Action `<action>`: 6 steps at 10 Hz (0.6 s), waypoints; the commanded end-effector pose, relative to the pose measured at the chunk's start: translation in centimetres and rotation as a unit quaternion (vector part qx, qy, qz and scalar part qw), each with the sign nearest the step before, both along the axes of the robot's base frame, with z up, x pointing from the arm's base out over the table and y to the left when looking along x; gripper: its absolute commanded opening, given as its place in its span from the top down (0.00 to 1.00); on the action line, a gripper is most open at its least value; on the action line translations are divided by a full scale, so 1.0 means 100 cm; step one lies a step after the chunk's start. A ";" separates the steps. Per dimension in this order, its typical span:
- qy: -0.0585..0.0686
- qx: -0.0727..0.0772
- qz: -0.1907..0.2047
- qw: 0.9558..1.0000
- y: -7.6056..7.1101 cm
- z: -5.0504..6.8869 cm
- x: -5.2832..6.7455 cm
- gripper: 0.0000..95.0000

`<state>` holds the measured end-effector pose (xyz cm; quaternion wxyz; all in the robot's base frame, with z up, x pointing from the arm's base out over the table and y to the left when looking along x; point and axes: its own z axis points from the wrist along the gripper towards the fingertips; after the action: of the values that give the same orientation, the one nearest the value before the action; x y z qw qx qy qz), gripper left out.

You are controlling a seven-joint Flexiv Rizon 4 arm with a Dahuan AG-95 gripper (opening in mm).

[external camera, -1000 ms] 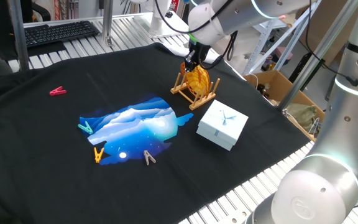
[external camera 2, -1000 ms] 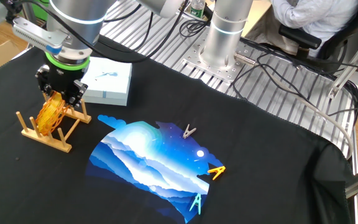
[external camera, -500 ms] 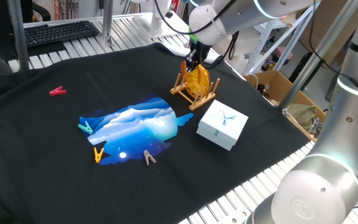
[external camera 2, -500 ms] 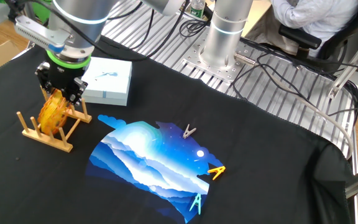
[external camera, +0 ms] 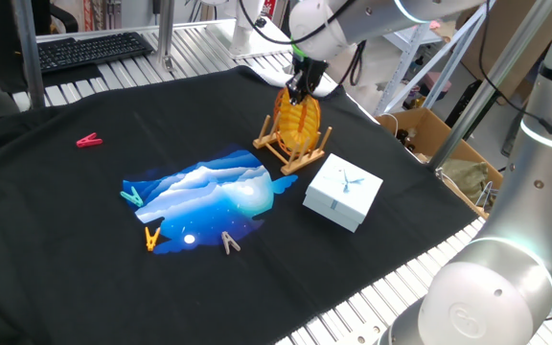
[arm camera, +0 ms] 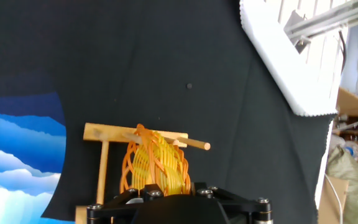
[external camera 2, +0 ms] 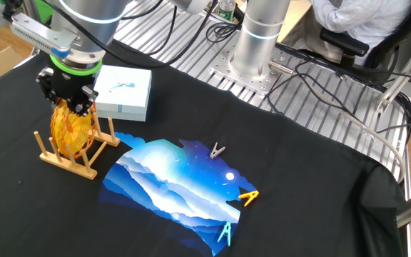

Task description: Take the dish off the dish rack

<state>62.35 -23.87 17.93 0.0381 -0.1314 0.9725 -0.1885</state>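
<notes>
Orange-yellow woven wicker, the round shallow dish [external camera: 298,123] stands on edge between the upright pegs of the small light-brown wooden dish rack [external camera: 287,150], near the end of the table, away from the arm's silver base. The tool [external camera 2: 67,99] is clamped on the dish's top rim; in the hand view the wicker [arm camera: 155,168] runs straight up into the black tool body, though the fingertips themselves are hidden.

Compared with half a second ago, dish and rack have moved together: in the other fixed view the rack [external camera 2: 71,153] has slid toward the blue-and-white printed cloth [external camera 2: 173,189], and the dish now sits higher among the pegs. My reading is that the pull is dragging the rack along, not yet freeing the dish, so a straighter upward lift seems called for.

Just beside the rack lies a white square box [external camera: 343,191]; a pink clothespin [external camera: 88,141] rests well apart, and teal, orange and tan clothespins sit around the cloth
</notes>
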 end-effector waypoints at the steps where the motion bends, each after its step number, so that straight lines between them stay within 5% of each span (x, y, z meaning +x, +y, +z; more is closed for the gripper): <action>1: -0.005 -0.007 0.001 1.000 0.002 0.006 -0.002 1.00; 6: -0.004 -0.024 0.000 1.000 0.005 0.026 -0.001 1.00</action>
<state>62.25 -23.27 20.80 0.0373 -0.1317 0.9676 -0.2124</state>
